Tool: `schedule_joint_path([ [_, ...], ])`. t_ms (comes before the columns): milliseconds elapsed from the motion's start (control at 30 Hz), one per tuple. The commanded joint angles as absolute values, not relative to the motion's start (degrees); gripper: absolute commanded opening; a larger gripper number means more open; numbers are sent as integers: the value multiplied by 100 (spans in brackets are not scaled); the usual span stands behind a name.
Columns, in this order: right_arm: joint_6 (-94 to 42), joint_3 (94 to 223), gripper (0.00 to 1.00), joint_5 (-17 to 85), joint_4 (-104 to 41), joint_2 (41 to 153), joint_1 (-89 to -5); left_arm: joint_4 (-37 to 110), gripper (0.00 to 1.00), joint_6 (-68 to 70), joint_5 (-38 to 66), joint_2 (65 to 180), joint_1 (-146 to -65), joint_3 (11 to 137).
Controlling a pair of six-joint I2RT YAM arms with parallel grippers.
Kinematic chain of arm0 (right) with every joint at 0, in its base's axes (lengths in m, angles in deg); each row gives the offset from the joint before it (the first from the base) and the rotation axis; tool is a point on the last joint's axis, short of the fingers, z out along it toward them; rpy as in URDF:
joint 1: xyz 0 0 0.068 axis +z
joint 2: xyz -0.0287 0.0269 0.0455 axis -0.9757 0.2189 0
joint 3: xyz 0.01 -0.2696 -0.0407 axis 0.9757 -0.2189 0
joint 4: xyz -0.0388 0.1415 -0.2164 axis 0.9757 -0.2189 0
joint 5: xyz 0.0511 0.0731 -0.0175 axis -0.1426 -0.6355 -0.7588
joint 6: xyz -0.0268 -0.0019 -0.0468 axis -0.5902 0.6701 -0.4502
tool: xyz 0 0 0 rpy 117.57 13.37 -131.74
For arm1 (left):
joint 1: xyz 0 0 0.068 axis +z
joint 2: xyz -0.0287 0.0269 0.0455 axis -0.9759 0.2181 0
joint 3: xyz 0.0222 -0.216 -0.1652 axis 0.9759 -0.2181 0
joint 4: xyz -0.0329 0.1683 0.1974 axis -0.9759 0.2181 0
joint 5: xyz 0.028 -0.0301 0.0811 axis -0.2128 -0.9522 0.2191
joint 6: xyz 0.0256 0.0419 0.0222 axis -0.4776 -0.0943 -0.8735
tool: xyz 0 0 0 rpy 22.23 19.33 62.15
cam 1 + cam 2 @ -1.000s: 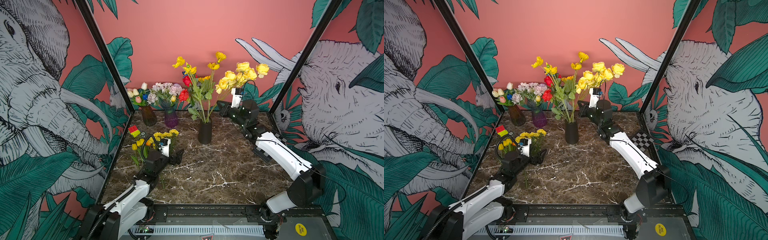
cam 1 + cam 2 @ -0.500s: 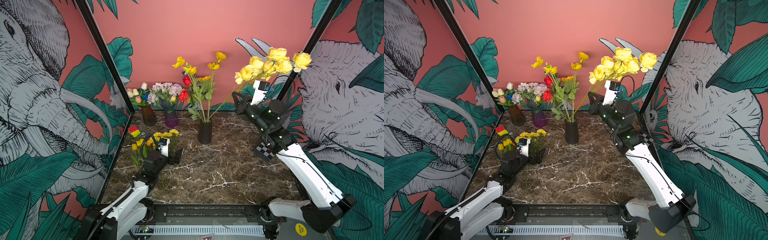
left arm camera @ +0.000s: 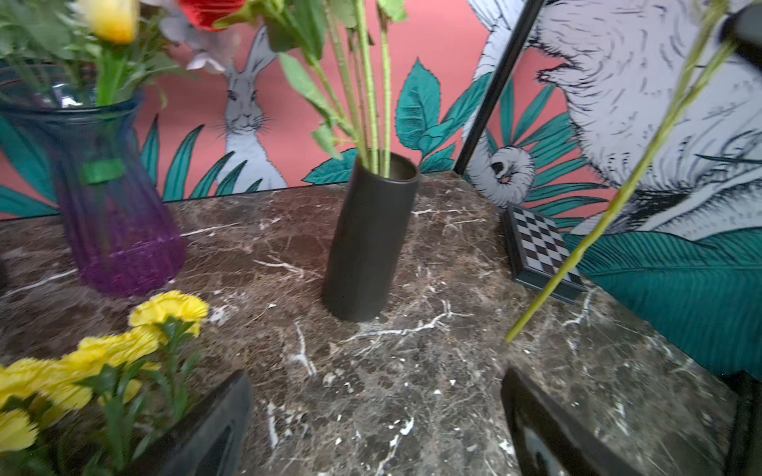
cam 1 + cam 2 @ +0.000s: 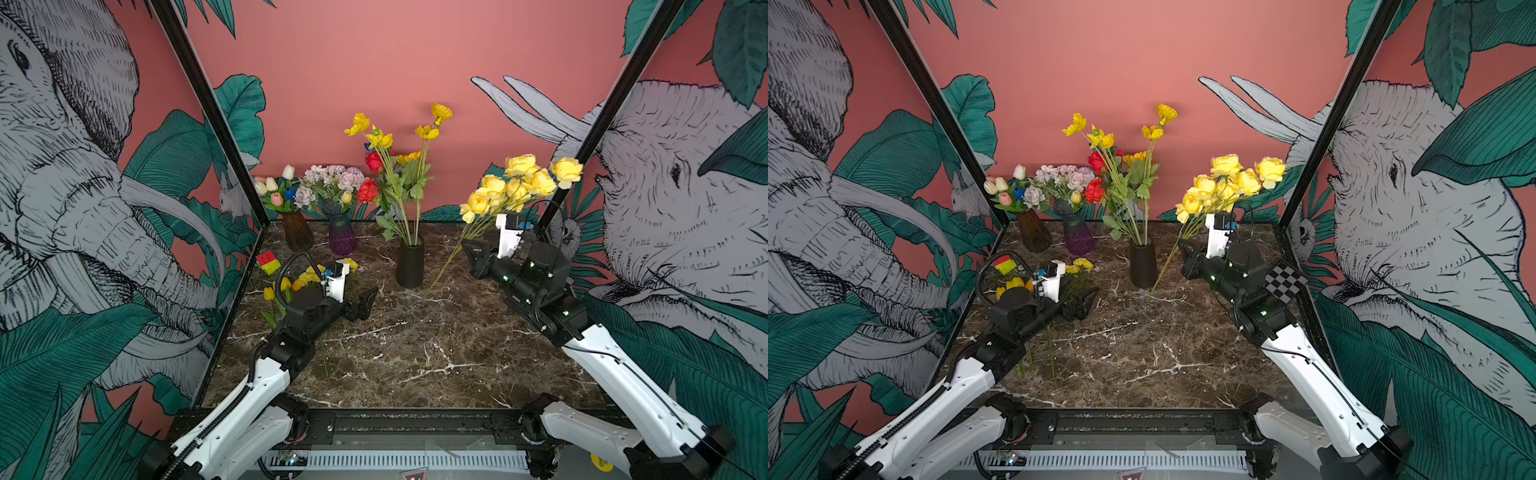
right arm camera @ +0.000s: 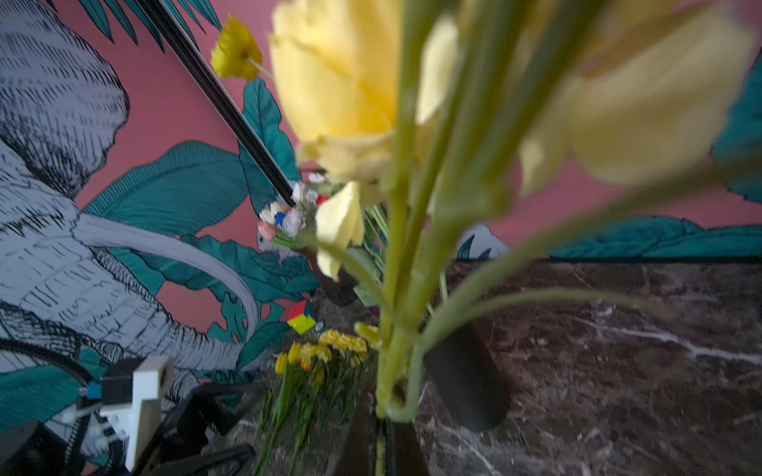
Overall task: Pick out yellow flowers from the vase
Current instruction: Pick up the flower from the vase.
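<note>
In both top views my right gripper (image 4: 471, 255) (image 4: 1185, 259) is shut on the stem of a bunch of ruffled yellow flowers (image 4: 519, 183) (image 4: 1229, 183). The bunch is outside the black vase (image 4: 410, 266) (image 4: 1143, 266), and its stem end hangs just above the table to the vase's right. In the right wrist view the green stems (image 5: 396, 288) rise from the shut jaws. Thin-petalled yellow flowers (image 4: 424, 132) stand in the black vase. More yellow flowers (image 4: 309, 274) (image 3: 165, 309) lie at the left beside my open, empty left gripper (image 4: 365, 301) (image 3: 375, 428).
A brown vase of tulips (image 4: 297, 235) and a purple vase (image 4: 342, 239) (image 3: 115, 206) stand at the back left. Red roses (image 4: 374, 160) share the black vase. A colour cube (image 4: 268, 262) leans at the left wall. A checkerboard block (image 4: 1285, 280) (image 3: 540, 251) sits at the right wall.
My right arm lifted the yellow bunch up out of the black vase, swung right, then came down lower. The left arm has risen a little.
</note>
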State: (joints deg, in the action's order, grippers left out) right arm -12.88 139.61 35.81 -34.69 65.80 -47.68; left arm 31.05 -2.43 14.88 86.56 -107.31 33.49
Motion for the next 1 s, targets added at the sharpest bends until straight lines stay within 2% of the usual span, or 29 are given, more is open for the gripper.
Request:
schedule_joint_path([
  [0,-1097,13495,0,3430,-3102,6304,-4655,3574,95,-198,1391,8875,-11088,3542],
  [300,-227,12342,0,3291,-1796,6636,-3943,3461,91,-118,1406,9935,-12539,4021],
  [633,67,11773,0,3404,-1272,6632,-3618,3204,77,-73,913,10713,-12831,4205],
  [733,169,11680,0,3370,-1145,6665,-3564,3170,67,-119,775,10943,-12859,4327],
  [967,252,11530,0,3450,-955,6776,-3507,3264,30,-240,892,11249,-12926,4564],
])
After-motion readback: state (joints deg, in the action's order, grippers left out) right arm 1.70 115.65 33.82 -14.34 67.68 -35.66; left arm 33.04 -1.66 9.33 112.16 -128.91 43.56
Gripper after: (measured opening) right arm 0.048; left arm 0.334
